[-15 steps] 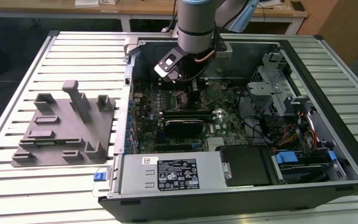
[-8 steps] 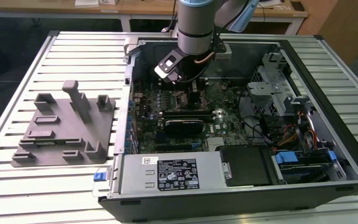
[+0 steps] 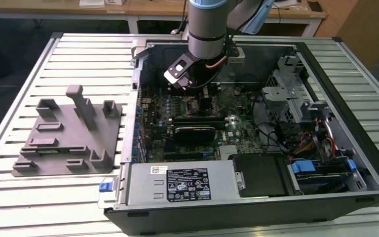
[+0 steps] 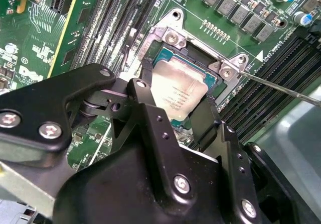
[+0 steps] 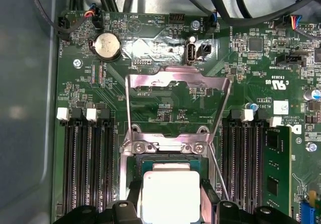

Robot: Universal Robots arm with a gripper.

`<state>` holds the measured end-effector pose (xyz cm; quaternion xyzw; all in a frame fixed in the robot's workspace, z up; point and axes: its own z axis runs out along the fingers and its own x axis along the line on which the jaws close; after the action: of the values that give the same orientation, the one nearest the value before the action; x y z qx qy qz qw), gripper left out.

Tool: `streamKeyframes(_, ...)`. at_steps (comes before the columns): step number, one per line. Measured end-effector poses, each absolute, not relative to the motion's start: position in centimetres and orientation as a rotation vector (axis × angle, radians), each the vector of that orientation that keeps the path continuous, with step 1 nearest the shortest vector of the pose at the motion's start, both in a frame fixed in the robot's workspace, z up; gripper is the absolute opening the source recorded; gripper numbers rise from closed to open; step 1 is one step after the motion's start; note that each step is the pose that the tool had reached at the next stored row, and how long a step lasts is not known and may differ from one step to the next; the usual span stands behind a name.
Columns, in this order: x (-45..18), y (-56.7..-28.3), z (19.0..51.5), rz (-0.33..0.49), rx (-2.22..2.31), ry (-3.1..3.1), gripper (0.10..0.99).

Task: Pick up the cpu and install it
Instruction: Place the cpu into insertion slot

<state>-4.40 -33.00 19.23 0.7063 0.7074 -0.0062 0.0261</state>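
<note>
Your open case (image 3: pixel 242 217) held motherboard (image 5: pixel 251 58); cpu (image 5: pixel 170 196) sat in socket (image 5: pixel 165 144), load frame (image 5: pixel 200 78) raised. Your arm (image 3: pixel 206 29) reached straight down into case, claw (image 5: pixel 170 206) clamped on cpu's sides.

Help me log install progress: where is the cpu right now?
In both wrist views the cpu sits in the motherboard socket, at the gripper tip, next to the swung-open metal load plate and between the two banks of memory slots.
</note>
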Motion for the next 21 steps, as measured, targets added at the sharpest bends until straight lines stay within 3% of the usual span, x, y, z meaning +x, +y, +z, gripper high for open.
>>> streamKeyframes(10, -4.12, -33.0, 19.21, -0.018, 2.183, 2.186, 0.541)
streamKeyframes(13, -4.11, -32.99, 19.19, -0.018, 2.183, 2.186, 0.553)
streamKeyframes(14, -4.12, -32.99, 19.21, -0.019, 2.183, 2.186, 0.616)
streamKeyframes(21, -4.12, -33.0, 19.49, -0.019, 2.183, 2.186, 0.616)
